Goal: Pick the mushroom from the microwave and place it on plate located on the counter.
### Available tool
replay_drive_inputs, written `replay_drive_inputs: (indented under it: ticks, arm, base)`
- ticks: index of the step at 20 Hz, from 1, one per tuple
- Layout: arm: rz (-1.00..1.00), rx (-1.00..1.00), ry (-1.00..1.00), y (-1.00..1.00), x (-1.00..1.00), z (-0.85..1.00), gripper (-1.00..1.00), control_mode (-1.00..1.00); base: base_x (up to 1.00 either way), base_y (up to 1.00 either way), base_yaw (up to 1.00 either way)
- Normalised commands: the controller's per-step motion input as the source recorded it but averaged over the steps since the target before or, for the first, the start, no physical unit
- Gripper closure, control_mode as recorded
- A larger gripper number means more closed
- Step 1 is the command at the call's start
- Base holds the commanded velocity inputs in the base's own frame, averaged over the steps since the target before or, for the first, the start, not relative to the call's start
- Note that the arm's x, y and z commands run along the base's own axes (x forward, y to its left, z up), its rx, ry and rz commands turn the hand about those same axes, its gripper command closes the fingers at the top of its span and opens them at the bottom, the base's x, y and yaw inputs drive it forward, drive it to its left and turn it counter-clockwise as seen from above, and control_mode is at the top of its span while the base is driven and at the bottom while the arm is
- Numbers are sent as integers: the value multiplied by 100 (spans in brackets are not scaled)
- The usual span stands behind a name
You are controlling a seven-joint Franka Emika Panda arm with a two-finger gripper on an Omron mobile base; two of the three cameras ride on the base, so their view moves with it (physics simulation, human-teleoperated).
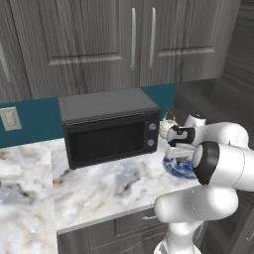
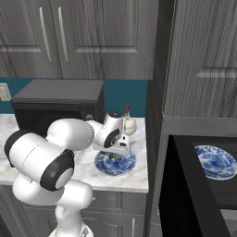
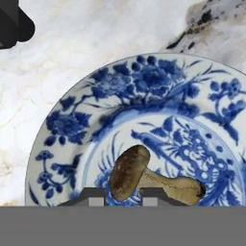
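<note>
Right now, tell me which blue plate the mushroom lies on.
The plate on the counter under the gripper, holding the mushroom; the other plate sits in the microwave.

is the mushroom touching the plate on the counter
Touching. In the hand view the mushroom lies on its side across the centre of the plate, with no gap or shadow under it.
</note>
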Motion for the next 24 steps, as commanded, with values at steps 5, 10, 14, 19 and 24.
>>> replay_drive_inputs:
  ticks: [5, 10, 14, 19, 24]
  arm:
    - [0, 0, 0, 0, 0, 0, -100, -100]
    - [0, 0, -2, 0, -11, 9, -100, -100]
    - [-4, 0, -10, 6, -59, 47, -100, -100]
    - [-4, -5, -12, 44, -70, 75, -100, -100]
    - [-1, -7, -6, 86, -76, 64, -100, -100]
  base:
    - [0, 0, 0]
    - [0, 0, 0]
    - [0, 0, 0]
    - [0, 0, 0]
    - [0, 0, 0]
